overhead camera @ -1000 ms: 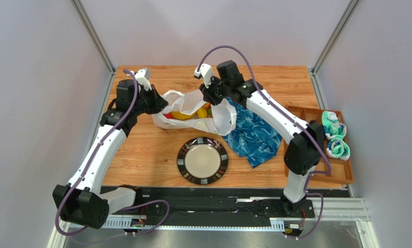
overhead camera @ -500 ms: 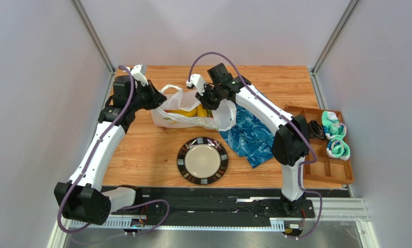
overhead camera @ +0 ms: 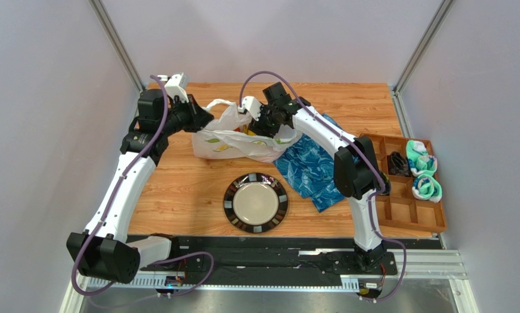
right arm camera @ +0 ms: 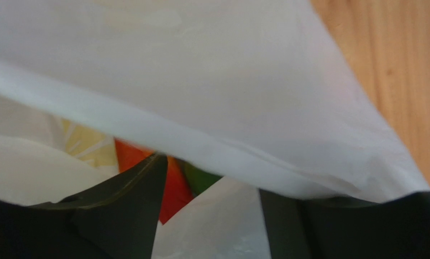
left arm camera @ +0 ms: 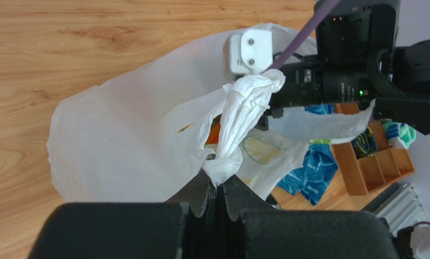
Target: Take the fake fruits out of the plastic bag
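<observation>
Crinkled white film is clamped at the left end of the bag: the left hand (overhead camera: 200,120) is clenched on one twisted handle of the plastic bag (overhead camera: 233,143), and in the left wrist view the rope of film is seen running up out of the closed jaws (left arm camera: 216,181). The bag itself lies on the wooden tabletop (overhead camera: 178,189) towards its far side, between the two arms, with its mouth drawn up. Inside it the fake fruits (right arm camera: 174,189) are glimpsed only in part: a red-orange piece with a green one just beside it; the pale yellow behind a fold of film is a lemon slice printed on the bag. To their right the right hand (overhead camera: 255,120) is set at the bag's mouth; its fingers (right arm camera: 120,210) are seen spread apart, released, with a band of film lying across them and nothing pinched. No fruit is seen outside the bag, so the task is judged to be at its opening stage: the mouth is being parted, and every fruit is left to be lifted out. In front of the bag lies the black-rimmed plate (overhead camera: 228,203), nearer the arm bases, and further right a blue patterned cloth (overhead camera: 308,169) and a compartmented wooden tray (overhead camera: 439,225).
</observation>
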